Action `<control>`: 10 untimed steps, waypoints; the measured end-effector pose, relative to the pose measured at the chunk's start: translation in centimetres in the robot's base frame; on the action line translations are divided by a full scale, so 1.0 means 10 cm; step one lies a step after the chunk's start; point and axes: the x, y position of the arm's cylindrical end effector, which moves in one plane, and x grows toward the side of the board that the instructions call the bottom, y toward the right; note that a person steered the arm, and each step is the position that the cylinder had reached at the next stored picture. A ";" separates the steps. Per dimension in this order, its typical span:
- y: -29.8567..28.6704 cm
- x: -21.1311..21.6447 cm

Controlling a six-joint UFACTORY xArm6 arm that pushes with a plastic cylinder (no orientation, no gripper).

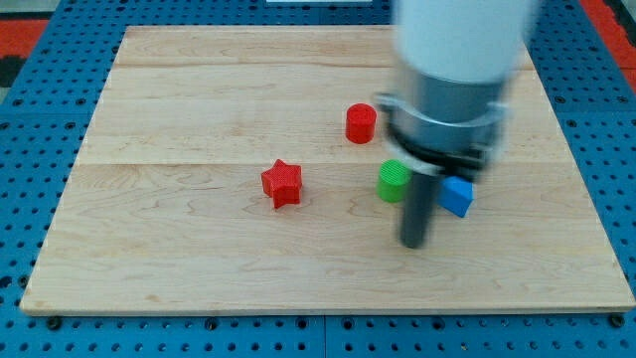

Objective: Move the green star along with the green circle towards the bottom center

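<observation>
A green circle block sits right of the board's middle. My tip rests on the board just below and slightly right of it, a short gap away. The rod rises from the tip into the large arm body at the view's top right. No green star shows; the arm body may hide it. A red star lies left of the green circle. A red circle lies above the green circle. A blue block sits right of the rod, partly covered by the arm.
The wooden board lies on a blue pegboard surface. The arm body blocks the view of the board's upper right part.
</observation>
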 end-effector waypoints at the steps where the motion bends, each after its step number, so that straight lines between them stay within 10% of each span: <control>1: 0.83 -0.27; 3: 0.80 -0.95; 5: -0.37 -0.85; 10: -1.09 -0.70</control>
